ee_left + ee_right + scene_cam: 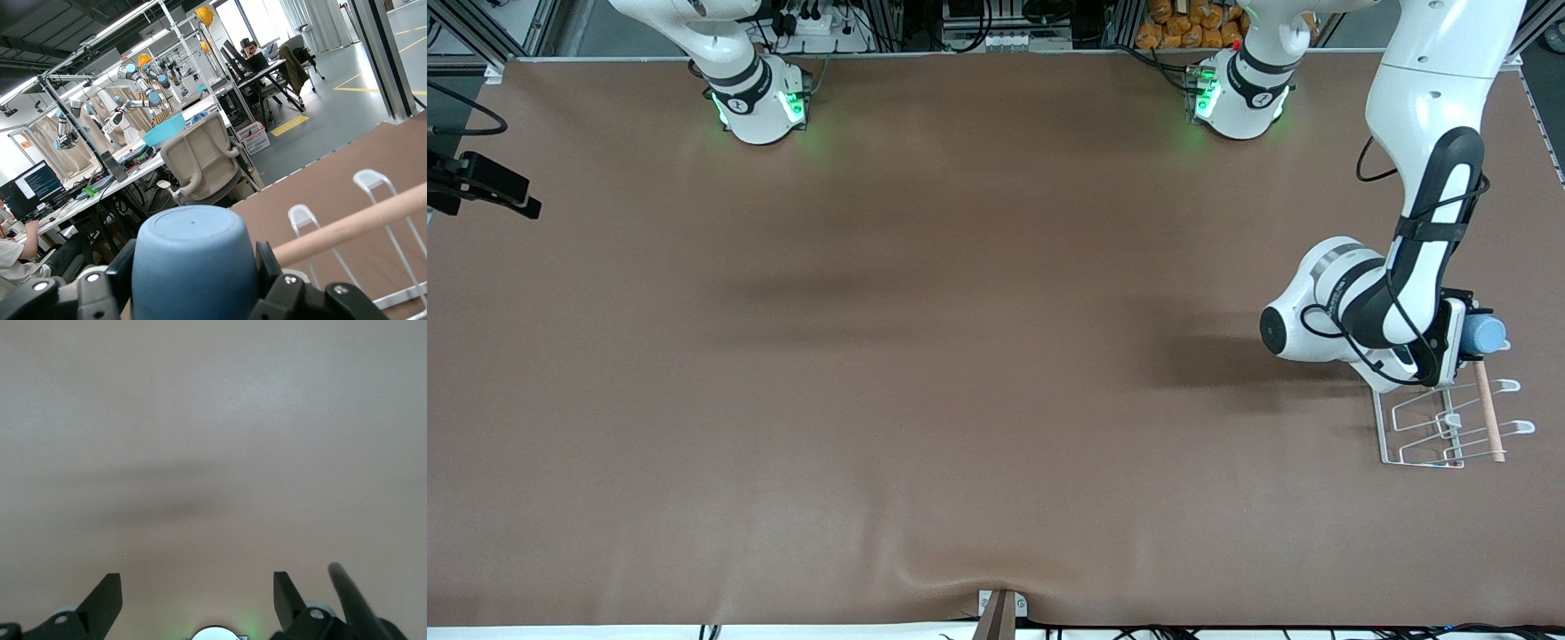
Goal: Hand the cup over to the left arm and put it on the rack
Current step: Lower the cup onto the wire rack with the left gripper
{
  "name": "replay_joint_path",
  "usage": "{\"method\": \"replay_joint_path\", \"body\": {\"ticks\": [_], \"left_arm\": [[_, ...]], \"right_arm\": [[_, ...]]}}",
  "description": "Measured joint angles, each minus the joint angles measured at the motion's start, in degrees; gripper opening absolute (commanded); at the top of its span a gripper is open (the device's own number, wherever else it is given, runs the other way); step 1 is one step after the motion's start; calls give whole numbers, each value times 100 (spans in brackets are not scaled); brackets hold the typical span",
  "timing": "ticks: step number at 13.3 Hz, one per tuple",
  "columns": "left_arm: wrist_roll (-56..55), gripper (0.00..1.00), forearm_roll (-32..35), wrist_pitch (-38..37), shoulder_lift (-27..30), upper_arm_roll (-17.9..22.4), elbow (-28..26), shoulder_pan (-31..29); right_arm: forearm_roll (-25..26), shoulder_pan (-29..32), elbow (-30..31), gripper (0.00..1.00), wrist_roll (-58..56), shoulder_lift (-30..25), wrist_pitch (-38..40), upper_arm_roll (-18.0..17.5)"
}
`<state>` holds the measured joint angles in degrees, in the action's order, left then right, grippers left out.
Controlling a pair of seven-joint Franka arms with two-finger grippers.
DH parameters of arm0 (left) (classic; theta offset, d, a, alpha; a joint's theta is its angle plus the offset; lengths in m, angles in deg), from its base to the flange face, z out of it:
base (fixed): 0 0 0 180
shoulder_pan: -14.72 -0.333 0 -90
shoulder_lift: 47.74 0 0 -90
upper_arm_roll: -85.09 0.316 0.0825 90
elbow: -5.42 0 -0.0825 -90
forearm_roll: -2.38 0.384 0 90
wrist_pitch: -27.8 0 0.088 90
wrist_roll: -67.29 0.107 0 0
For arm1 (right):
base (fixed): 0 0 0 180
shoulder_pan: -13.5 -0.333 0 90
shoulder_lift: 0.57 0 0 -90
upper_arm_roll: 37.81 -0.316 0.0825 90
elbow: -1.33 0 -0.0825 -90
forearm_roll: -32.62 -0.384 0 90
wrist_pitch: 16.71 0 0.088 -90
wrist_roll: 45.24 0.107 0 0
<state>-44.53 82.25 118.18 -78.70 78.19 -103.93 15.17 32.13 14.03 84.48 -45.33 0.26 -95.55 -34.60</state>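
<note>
front view: the left arm point(1427, 178) reaches from its base at the top of the view down to the left arm's end of the brown bench point(925, 356). its wrist is bent low over the white wire rack point(1423, 436), at the rack's end farther from the front camera. the left hand point(1469, 336) is clamped on the light-blue cup point(1489, 334), which lies sideways, its closed base turned toward the wrist camera. the cup is just above the upper end of the rack's wooden rod point(1489, 413); whether it touches the rod or the wire cannot be told.

in the left wrist view the cup point(193, 263) fills the gap between the two black fingers point(270, 270), base toward the lens, pressed on both sides. the wooden rod point(353, 227) runs out from just beside the cup, and two looped white pegs point(370, 183) of the rack stand up past it.

the right wrist view shows the right hand point(197, 597) with its fingers point(107, 600) spread wide apart, holding nothing, over bare bench point(213, 440). the right arm point(729, 53) waits near its base.
</note>
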Motion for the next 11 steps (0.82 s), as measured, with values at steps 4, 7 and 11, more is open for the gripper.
{"method": "replay_joint_path", "body": {"ticks": [4,7,11], "left_arm": [[-10,100,34,4,-48,1,1,1],[-7,100,48,3,-67,2,1,3],[278,100,80,-3,-62,2,67,3]], "right_arm": [[0,0,2,100,0,0,0,0],[1,0,3,100,0,0,0,0],[1,-2,4,100,0,0,0,-2]]}}
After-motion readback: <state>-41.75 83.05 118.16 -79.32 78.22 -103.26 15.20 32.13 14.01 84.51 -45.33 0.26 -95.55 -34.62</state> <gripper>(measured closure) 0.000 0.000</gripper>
